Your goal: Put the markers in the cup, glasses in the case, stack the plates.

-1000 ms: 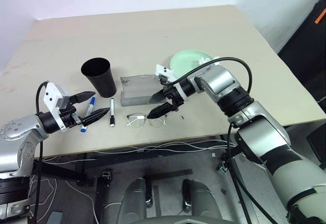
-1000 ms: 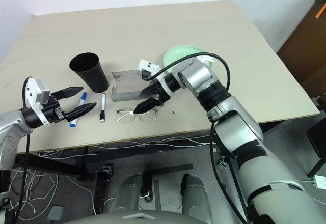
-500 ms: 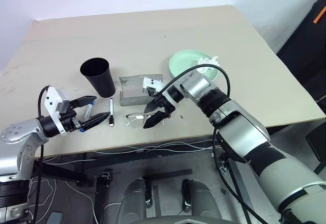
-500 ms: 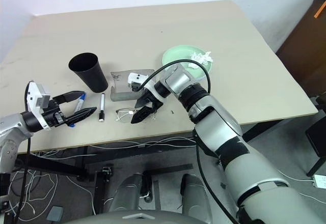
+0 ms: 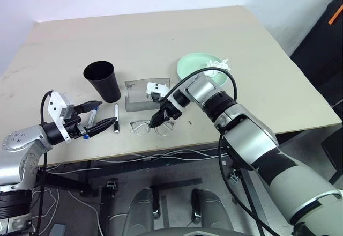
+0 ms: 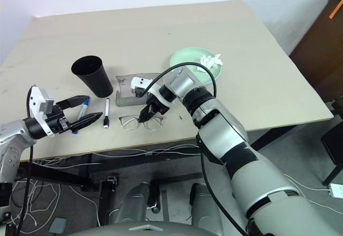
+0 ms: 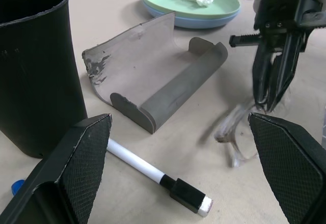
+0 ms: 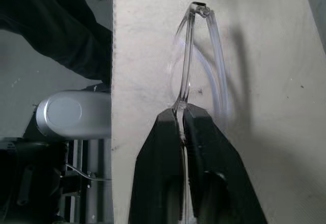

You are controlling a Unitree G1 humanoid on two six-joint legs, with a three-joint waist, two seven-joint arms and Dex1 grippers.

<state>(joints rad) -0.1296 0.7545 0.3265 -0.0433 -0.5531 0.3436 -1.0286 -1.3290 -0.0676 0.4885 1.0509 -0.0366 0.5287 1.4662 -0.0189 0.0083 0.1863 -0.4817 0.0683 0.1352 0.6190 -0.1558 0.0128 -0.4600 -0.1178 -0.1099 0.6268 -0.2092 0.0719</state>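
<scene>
Near the front edge of the surface [image 5: 257, 43], right gripper [image 5: 156, 122] pinches the glasses [image 5: 151, 127] at mid-frame.
Case [image 5: 146, 94] lies open just behind the glasses, its long axis running parallel to theirs, so the move looks like a short lift and carry away from the edge; little room in front, clear room behind. Left gripper [image 5: 99, 116] hovers with fingers spread over the markers [image 5: 117, 118], beside the cup [image 5: 102, 80]; plates [image 5: 205, 66] already stacked well right.
</scene>
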